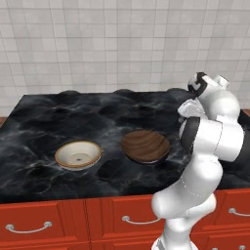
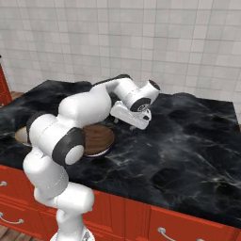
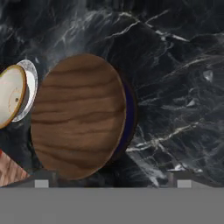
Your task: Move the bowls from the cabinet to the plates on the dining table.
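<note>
**Both bowls down: back the open gripper away cleanly**

Nearest the base, the red drawer fronts run under the edge of the desk, whose black marble top carries everything.

Just past that edge sits the wooden bowl, resting on the blue-rimmed plate, of which a thin dark-blue crescent peeks out along one side in the hand view. Beside it, apart and not touching, the cream bowl sits on the white plate; a pale grey-patterned sliver of that plate shows past its rim.

Above and to the right of the wooden bowl hangs the gripper, its fingers spread wide with nothing between them; in the hand view its two tips stand well apart at the bottom edge.

By my reading the placing is done and the step in hand is the retreat. To do it well, lift straight up before swinging, so no finger catches the wooden bowl's rim and drags it off its plate. Keep the fingers apart throughout. The wide bowl overhangs a smaller plate, so even a light nudge could tip or slide it.

Farthest back, the tiled wall closes the scene.
</note>
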